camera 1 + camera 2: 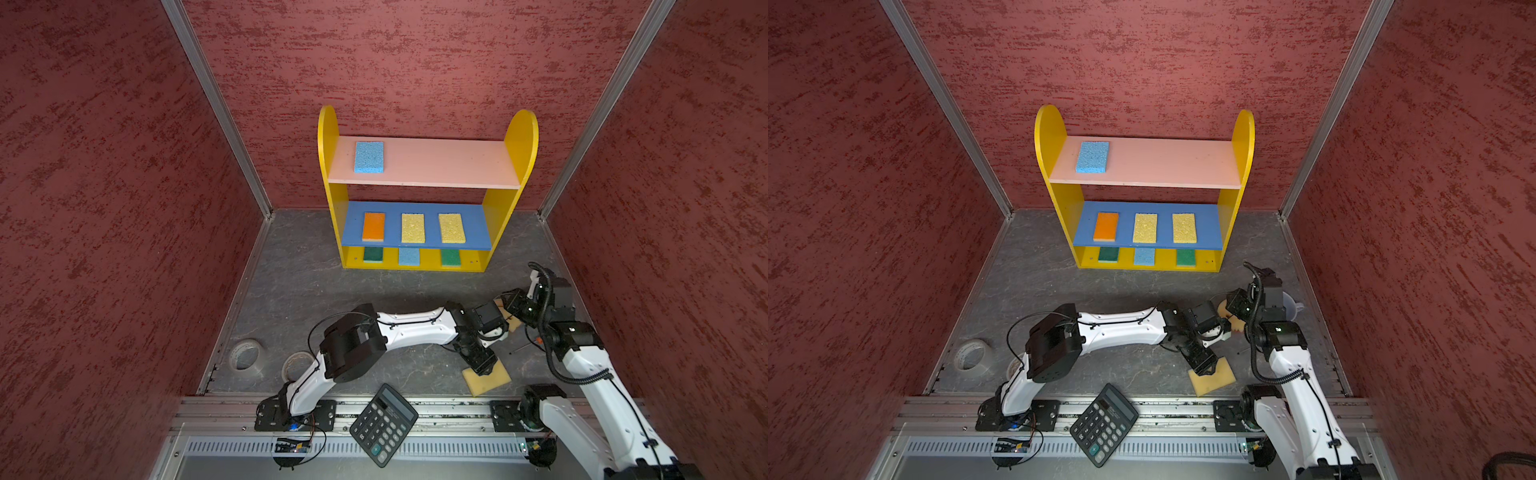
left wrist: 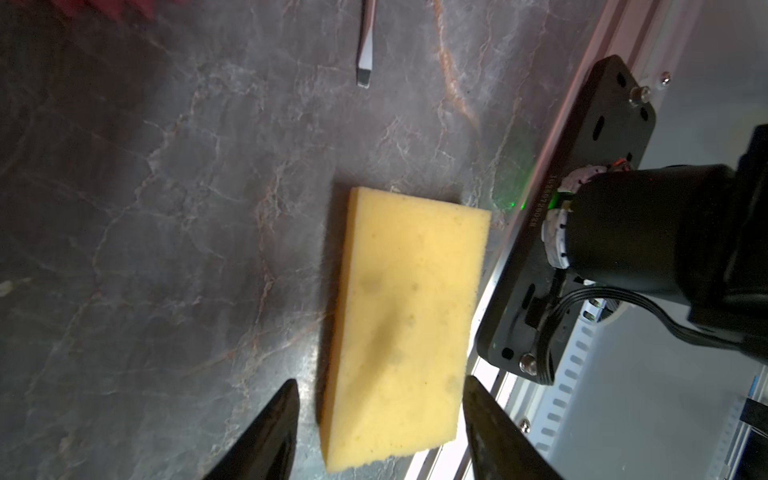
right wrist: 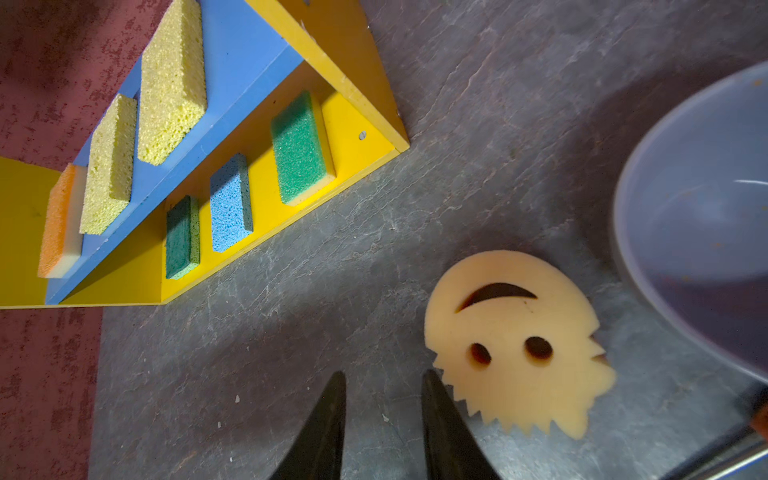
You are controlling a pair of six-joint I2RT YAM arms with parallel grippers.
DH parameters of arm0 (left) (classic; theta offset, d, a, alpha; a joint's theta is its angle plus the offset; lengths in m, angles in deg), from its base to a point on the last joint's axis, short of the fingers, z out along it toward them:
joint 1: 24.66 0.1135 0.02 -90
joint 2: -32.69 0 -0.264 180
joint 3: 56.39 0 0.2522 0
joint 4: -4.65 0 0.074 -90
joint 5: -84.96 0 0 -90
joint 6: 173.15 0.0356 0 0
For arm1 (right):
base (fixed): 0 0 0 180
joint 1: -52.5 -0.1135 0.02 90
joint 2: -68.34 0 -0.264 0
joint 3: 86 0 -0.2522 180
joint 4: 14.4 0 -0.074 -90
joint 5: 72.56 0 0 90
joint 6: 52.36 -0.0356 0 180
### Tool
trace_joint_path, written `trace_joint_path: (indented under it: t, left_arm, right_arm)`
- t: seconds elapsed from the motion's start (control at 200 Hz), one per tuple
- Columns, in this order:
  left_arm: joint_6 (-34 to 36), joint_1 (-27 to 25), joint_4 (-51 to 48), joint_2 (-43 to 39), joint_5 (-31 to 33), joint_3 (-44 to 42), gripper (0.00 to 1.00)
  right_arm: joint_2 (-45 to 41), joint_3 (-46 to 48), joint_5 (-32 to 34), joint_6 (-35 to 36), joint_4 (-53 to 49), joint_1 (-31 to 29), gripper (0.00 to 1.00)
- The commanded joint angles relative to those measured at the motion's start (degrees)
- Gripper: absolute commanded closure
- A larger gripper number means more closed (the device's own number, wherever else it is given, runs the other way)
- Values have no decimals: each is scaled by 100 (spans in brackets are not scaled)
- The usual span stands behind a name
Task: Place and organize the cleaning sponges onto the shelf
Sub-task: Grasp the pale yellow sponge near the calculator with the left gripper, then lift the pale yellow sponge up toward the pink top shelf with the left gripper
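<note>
**Yellow sponge: straddled, not yet gripped**

Item: yellow sponge, flat on the table by the front rail, well apart from the shelf.
Long axis: runs straight out from the left gripper, whose jaws stand apart across the narrow width and hold nothing.
Right gripper: part open and empty, with the smiley sponge just beside it.

Walls: three red-brown panels, rough mottled texture, at left, back and right.
Corners: bare aluminium posts at both back joints.
Floor: dark grey stone-veined surface, matte.
Front edge: aluminium rail.
Light: side panels darken toward the near lower corners.
</note>
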Motion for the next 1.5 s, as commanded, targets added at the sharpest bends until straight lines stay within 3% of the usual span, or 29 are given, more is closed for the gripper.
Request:
trace_joint_path:
  t: [0.0,0.235,0.386,0.436,0.661,0.937,1.042,1.122,1.252,1.493]
  left_arm:
    - [-25,-23,2,269,89,172,44]
    - [-106,-73,-127,470,147,257,60]
    - [-151,-74,-65,474,244,147,85]
    - [-175,-65,-87,480,349,112,100]
    - [-381,53,-113,78,1102,-156,100]
    - [-712,1087,-105,-1557,1597,-771,100]
    - [-641,1335,-398,-2076,1956,-420,100]
    - [-564,1501,-602,-2356,2210,-61,100]
    - [-655,1947,-1068,-2551,2382,850,100]
    - [-147,2188,-1505,-2298,3353,3249,100]
  right_arm:
    - [-104,-71,262,56,-135,46,67]
    - [-193,-41,233,-69,-172,93,66]
    - [-289,80,175,-190,-77,106,65]
    - [-290,123,156,-193,-42,110,65]
    - [-304,117,178,-128,-55,128,65]
    - [-508,-622,440,203,-439,119,65]
    - [-485,-802,308,96,-323,59,65]
    - [-389,-1007,389,23,-138,-218,58]
    - [-58,-1616,1144,163,-126,-1107,51]
    - [538,-2277,2370,333,103,-2672,51]
